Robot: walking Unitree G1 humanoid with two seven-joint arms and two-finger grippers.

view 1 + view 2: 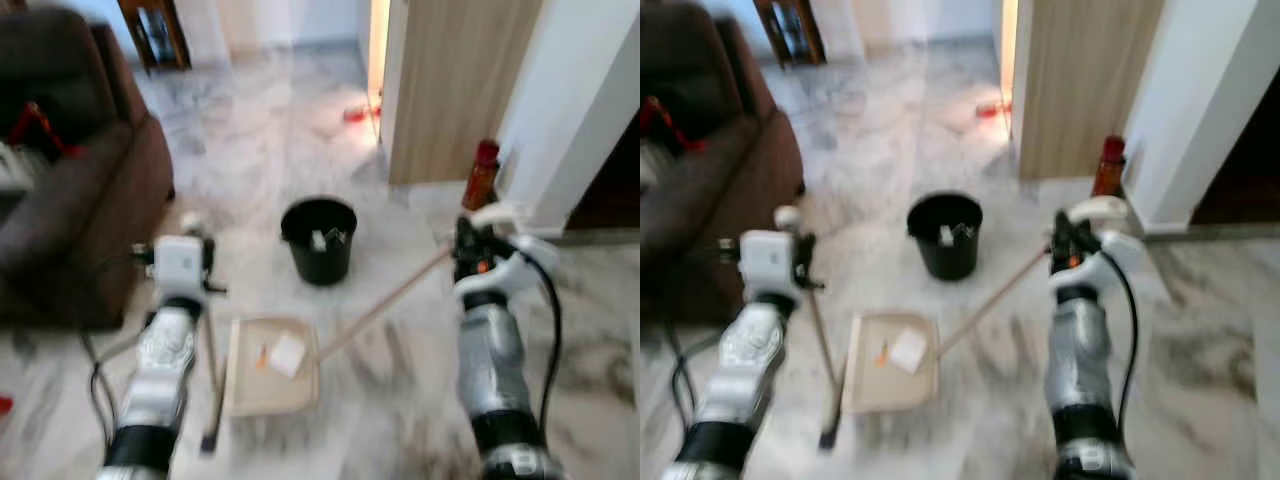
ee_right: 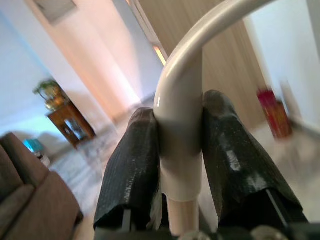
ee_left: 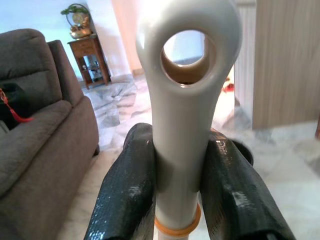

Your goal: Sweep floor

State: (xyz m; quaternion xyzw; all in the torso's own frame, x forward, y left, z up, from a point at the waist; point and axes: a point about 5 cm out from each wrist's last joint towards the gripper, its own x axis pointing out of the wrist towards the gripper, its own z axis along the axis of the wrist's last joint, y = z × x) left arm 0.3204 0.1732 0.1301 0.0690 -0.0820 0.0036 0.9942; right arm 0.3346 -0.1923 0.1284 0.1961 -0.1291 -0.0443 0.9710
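My left gripper is shut on the white top of a broom handle, which has a hanging hole and an orange ring. The thin broom stick runs down to the floor beside a beige dustpan. A white paper scrap and a small orange bit lie in the pan. The pan's long handle rises to the right, where my right gripper is shut on its curved white grip. Just beyond the pan stands a black bin with rubbish inside.
A dark brown sofa fills the left side. A wooden door panel and a white wall corner stand to the right, with a red bottle at their foot. A red item lies on the marble floor farther back.
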